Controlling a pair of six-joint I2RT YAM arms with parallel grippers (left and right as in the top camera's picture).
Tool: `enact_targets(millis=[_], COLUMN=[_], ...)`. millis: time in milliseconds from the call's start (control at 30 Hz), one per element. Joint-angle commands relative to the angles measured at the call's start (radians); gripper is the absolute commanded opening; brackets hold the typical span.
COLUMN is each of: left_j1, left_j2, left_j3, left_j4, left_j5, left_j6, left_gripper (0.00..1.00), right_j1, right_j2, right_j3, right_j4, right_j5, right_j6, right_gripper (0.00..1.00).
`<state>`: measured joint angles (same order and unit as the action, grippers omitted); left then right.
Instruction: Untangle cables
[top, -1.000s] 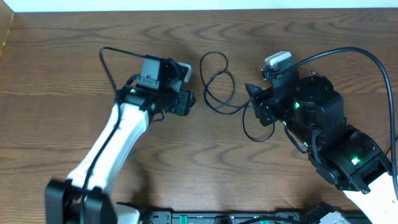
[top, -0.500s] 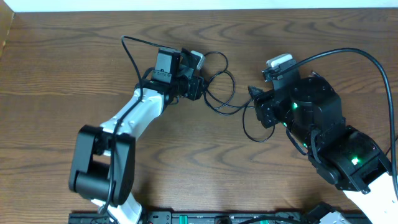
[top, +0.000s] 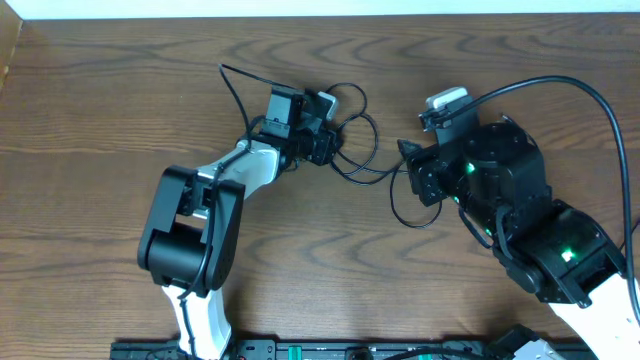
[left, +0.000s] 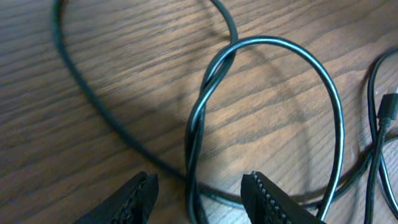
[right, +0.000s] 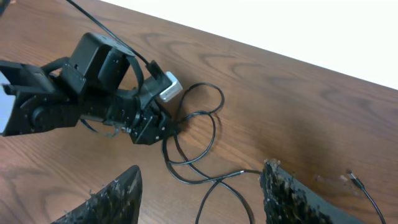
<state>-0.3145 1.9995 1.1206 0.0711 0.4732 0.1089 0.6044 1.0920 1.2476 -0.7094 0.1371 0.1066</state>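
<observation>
Thin black cables (top: 371, 150) lie in overlapping loops on the wooden table between my two arms. My left gripper (top: 334, 150) is at the left side of the loops. In the left wrist view it (left: 199, 186) is open, low over the table. Two twisted cable strands (left: 205, 106) run between its fingers. My right gripper (top: 405, 168) is at the right side of the loops. In the right wrist view it (right: 202, 180) is open and empty, above a crossing of cable (right: 208, 134). A small plug end (right: 354, 179) lies to the right.
The left arm's body (right: 93, 93) with its silver-grey camera block (top: 322, 102) sits over the left loops. A thick black arm cable (top: 600, 95) arcs over the right arm. The table's far edge (top: 320, 14) runs along the top.
My left arm has swung right and forward, bringing its open gripper from beside the loops onto their left side. The right arm has not moved.
</observation>
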Motion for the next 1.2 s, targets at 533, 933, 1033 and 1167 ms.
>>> enact_targets(millis=[533,933,1033,1167], left_j1=[-0.030,-0.030,-0.030,-0.030], left_j2=[0.092,-0.077,-0.188,-0.357], left_j3=[-0.004,-0.004,-0.004,-0.004], left_j4=[-0.028,-0.220,-0.254,-0.281], left_j5=[-0.047,-0.043,-0.043,-0.043], left_j6=[0.009,0.010,0.010,0.010], left_gripper=[0.14,0.07,0.08,0.08], right_j1=[-0.003,-0.003,-0.003,-0.003], right_j2=[0.023,0.084,0.126,0.173], right_j3=[0.005,0.005,0.005,0.005], right_j4=[-0.001,0.017,0.017,0.016], right_j5=[-0.016,-0.015,-0.015,-0.016], right_j6=[0.013,0.012,0.012,0.013], right_gripper=[0.58,0.59,0.59,0.55])
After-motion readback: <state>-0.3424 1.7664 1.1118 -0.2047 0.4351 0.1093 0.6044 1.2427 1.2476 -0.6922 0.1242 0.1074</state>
